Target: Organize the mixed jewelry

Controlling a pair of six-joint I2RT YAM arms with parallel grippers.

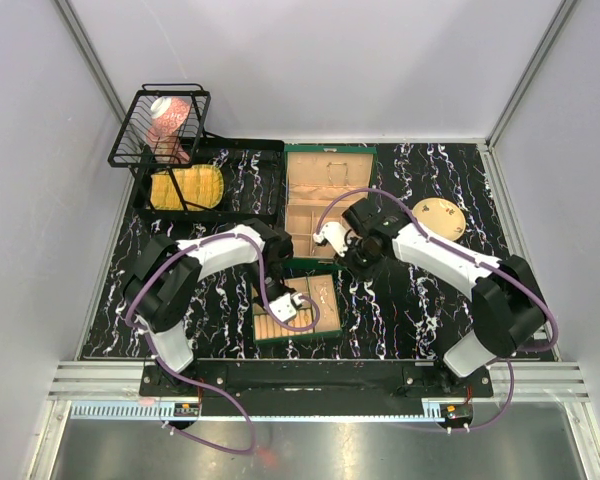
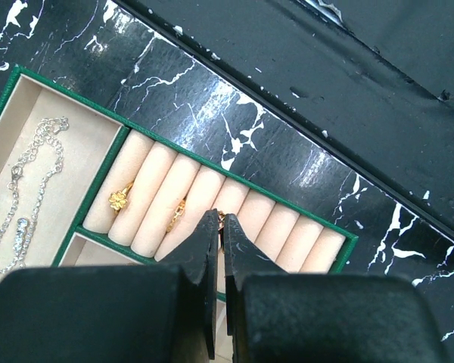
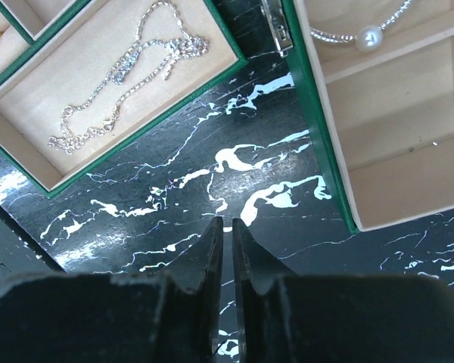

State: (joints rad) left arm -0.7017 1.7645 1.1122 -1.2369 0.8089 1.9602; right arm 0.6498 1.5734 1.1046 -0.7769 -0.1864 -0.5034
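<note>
My left gripper [image 2: 221, 221] is shut on a small gold piece [image 2: 222, 217] at its tips, right over the beige ring rolls of the green tray [image 2: 346, 240]. A gold flower ring [image 2: 119, 200] and a second gold ring [image 2: 175, 215] sit between the rolls. A silver chain [image 2: 30, 193] lies in the compartment to their left and also shows in the right wrist view [image 3: 129, 68]. My right gripper [image 3: 227, 223] is shut and empty above the black marbled table [image 3: 174, 204], between the tray [image 3: 144, 128] and the open green box [image 3: 318, 128]. A pearl necklace [image 3: 368, 36] lies in the box.
In the top view the tray [image 1: 325, 332] lies in front of the green box [image 1: 325, 152]. A round tan plate [image 1: 439, 217] sits at the right. A black wire basket [image 1: 160, 125] and a black bin with a yellow item [image 1: 185, 187] stand at the back left.
</note>
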